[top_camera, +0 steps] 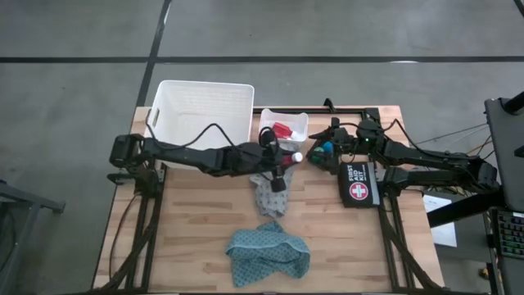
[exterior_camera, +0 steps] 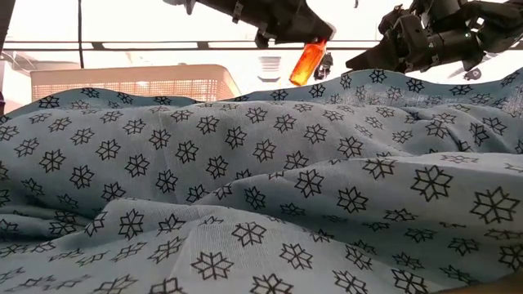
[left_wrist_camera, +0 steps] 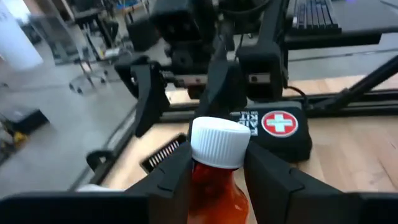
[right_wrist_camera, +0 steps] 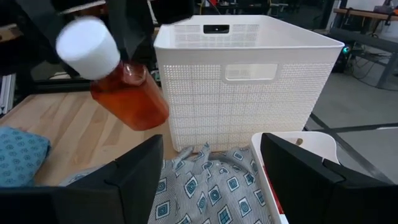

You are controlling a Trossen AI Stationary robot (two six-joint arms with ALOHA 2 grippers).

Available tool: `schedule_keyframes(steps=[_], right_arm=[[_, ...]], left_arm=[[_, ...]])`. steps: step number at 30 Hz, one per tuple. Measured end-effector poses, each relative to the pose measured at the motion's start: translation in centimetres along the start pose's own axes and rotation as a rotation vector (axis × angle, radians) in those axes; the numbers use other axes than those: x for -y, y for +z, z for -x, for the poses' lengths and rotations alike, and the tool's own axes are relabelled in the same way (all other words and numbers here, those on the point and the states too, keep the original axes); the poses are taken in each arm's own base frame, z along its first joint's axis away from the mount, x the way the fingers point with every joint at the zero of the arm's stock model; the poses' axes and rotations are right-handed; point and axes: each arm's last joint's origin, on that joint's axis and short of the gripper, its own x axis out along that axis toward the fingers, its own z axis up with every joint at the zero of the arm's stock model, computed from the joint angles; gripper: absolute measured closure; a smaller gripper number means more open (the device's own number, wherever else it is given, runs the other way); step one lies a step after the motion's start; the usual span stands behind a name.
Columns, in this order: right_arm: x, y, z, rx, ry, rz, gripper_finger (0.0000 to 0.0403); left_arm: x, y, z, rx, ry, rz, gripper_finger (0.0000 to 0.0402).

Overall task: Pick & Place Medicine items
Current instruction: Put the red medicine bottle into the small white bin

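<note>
A red-orange medicine bottle with a white cap (left_wrist_camera: pixel 214 186) hangs in the air over the grey patterned cloth (top_camera: pixel 268 192), and my left gripper (left_wrist_camera: pixel 217 154) is shut on it near the table's middle (top_camera: pixel 288 158). The low view shows it tilted (exterior_camera: pixel 309 61). One more red bottle lies in the small white tray (top_camera: pixel 300 117). My right gripper (right_wrist_camera: pixel 212 142) stands open just right of the bottle with nothing between its fingers. A small blue container (top_camera: pixel 327 147) and a green one (top_camera: pixel 318 152) show beside it. My left gripper pinches the bottle's red body just below the cap (left_wrist_camera: pixel 211 177) between its two fingers (left_wrist_camera: pixel 273 180). The fingers come nearly level from the table's left and lie along the bottle. The white cap (left_wrist_camera: pixel 217 142) sticks out past the fingertips. The bottle is tilted and lifted clear.
A large white perforated basket (top_camera: pixel 205 111) stands at the far left, next to the small tray. The black first-aid pouch (top_camera: pixel 359 182) lies under the right arm. A teal patterned cloth (top_camera: pixel 266 254) lies bunched near the front edge and fills most of the low view.
</note>
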Motion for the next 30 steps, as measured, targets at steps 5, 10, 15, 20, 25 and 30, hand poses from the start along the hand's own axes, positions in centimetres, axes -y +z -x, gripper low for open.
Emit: schedule_keyframes(steps=[5,10,15,20,25,30], right_arm=[[0.0,0.0,0.0,0.0,0.0,0.0,0.0144],[0.0,0.0,0.0,0.0,0.0,0.0,0.0149],[0.0,0.0,0.0,0.0,0.0,-0.001,0.0144],[0.0,0.0,0.0,0.0,0.0,-0.001,0.0137],[0.0,0.0,0.0,0.002,0.0,0.005,0.0136],[0.0,0.0,0.0,0.002,0.0,-0.007,0.0144]], left_arm=[[-0.2,0.2,-0.2,0.038,0.011,-0.038,0.0277],[-0.5,0.7,-0.3,0.086,0.031,-0.09,0.0277],[-0.8,1.4,-0.1,0.15,0.051,-0.115,0.0277],[-0.8,1.7,0.0,0.188,0.013,-0.157,0.0277],[-0.7,1.8,0.0,0.221,-0.049,-0.182,0.0277],[-0.8,1.9,-0.1,0.234,-0.038,-0.213,0.0277]])
